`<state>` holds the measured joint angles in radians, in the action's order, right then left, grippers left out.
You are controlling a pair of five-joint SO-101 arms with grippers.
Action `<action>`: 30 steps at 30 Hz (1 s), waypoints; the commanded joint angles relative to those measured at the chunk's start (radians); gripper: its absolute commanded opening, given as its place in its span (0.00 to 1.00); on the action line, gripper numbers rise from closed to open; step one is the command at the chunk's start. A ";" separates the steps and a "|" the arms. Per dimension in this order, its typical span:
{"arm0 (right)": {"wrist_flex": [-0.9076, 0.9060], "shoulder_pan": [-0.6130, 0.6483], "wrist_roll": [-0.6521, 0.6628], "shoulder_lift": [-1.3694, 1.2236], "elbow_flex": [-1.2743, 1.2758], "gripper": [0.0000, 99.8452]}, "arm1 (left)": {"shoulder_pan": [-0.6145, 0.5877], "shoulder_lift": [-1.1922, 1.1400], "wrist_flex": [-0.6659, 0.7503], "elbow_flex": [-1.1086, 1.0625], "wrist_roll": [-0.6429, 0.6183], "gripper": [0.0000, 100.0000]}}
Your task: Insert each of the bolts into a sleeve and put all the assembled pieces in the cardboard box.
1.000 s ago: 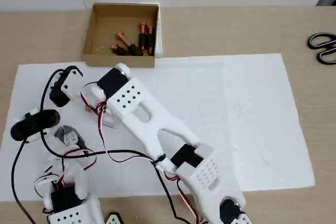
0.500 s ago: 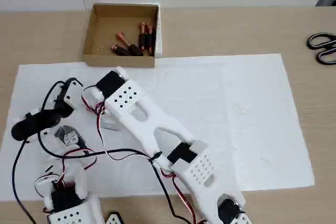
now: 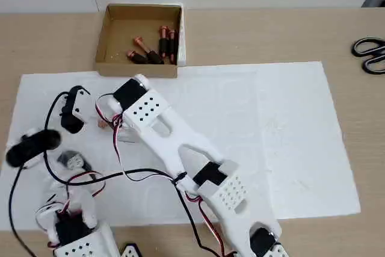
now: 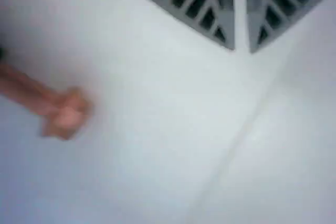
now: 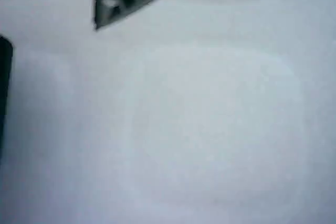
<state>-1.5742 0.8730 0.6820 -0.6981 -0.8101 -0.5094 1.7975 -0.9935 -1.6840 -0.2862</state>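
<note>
While the right arm (image 3: 174,139) stretches diagonally toward upper left, the left gripper (image 4: 241,47) hangs over paper (image 4: 157,140), jaws nearly together, empty.

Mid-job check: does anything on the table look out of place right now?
One copper bolt lies loose on the white sheet, outside the cardboard box where the assembled pieces sit. The pictures do not show whether it has a sleeve. Nothing else stands out.
</note>
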 commanded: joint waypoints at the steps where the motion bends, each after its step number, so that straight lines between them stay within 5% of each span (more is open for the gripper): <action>1: 0.016 -0.013 0.006 0.013 -0.008 0.15 | -0.138 0.018 -0.026 0.048 -0.006 0.01; 19: 0.157 -0.013 0.000 -0.010 -0.008 0.14 | -0.772 0.018 -0.023 0.142 -0.005 0.01; 30: 0.166 -0.010 -0.002 -0.102 -0.008 0.14 | -0.818 0.018 -0.023 0.074 -0.003 0.01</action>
<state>-1.4254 0.8715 0.6820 -0.8025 -0.8101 -1.3226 1.8036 -1.0180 -1.6134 -0.2877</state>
